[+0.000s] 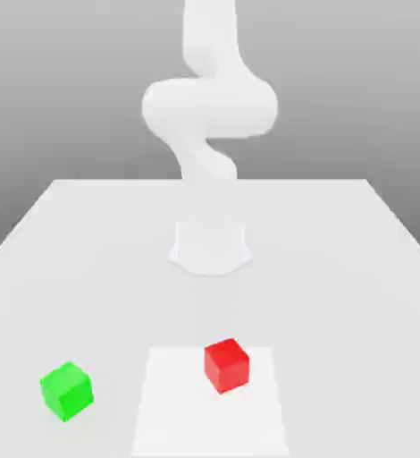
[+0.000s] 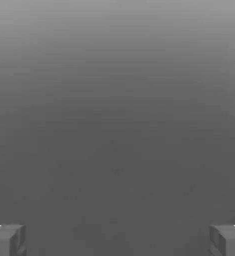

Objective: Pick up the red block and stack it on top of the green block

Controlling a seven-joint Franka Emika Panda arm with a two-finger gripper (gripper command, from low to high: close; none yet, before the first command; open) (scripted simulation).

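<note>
The red block [image 1: 226,364] is a small bright red cube resting on a pale square patch [image 1: 209,420] near the table's front. The green block [image 1: 67,390], a cube of the same size, sits on the table toward the exterior view's left, well apart from the red one. In the hand view my gripper [image 2: 117,241] is open, its two grey fingertips [image 2: 7,240] far apart with nothing between them, and only a plain grey backdrop lies ahead of it. The white arm [image 1: 209,107] rises folded above the table's far middle.
The arm's round base [image 1: 210,248] stands on the white table [image 1: 339,268] behind the blocks. The table's edges run along both sides and the back, with grey background beyond.
</note>
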